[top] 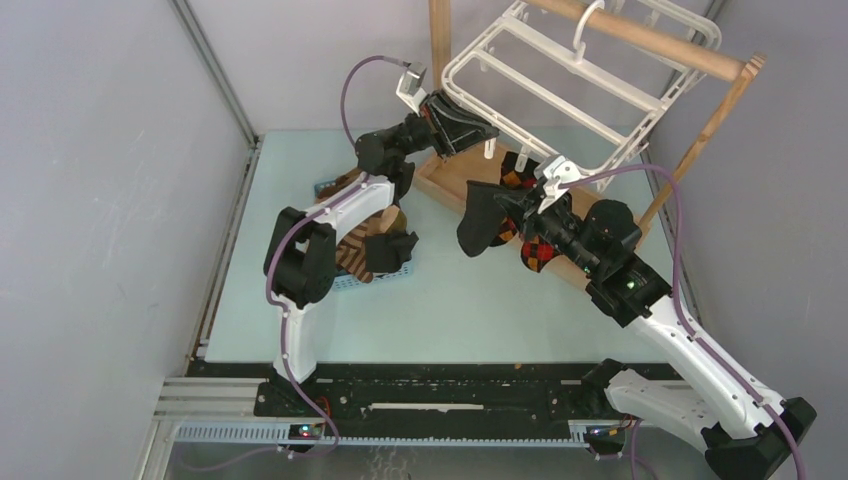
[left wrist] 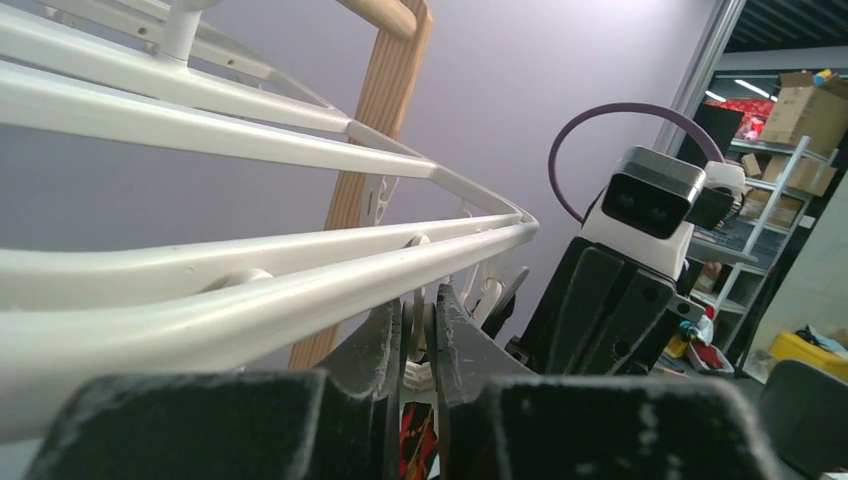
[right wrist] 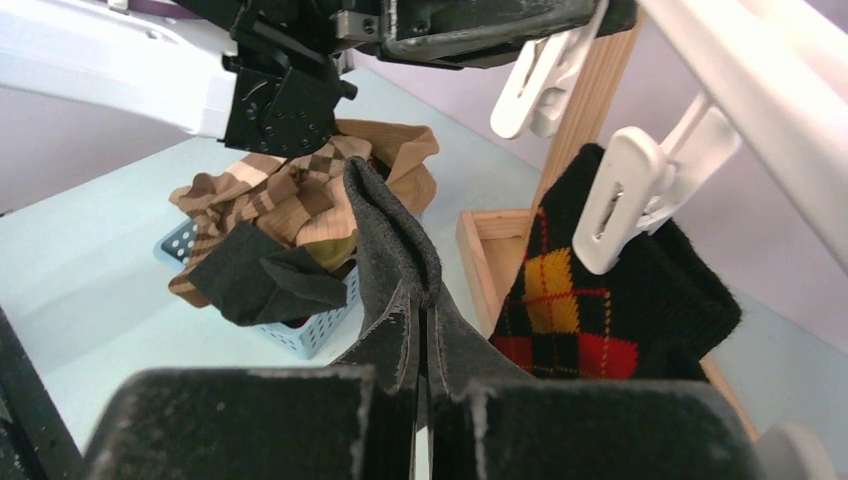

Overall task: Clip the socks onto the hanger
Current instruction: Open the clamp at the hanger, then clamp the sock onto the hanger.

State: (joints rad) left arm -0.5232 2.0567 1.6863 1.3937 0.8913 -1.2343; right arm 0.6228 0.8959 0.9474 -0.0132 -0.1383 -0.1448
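The white hanger hangs tilted from the wooden rail. My left gripper is at its near left edge, shut on a white clip under the hanger's rail. My right gripper is shut on a plain black sock, which stands up from the jaws in the right wrist view. The right gripper holds the sock below the hanger, just under the left gripper and its clip. A black argyle sock hangs from a neighbouring clip.
A small blue basket on the table's left holds brown striped socks and a black one. The tan wooden stand has its base tray behind the grippers and a slanted leg at the right. Grey walls close in both sides.
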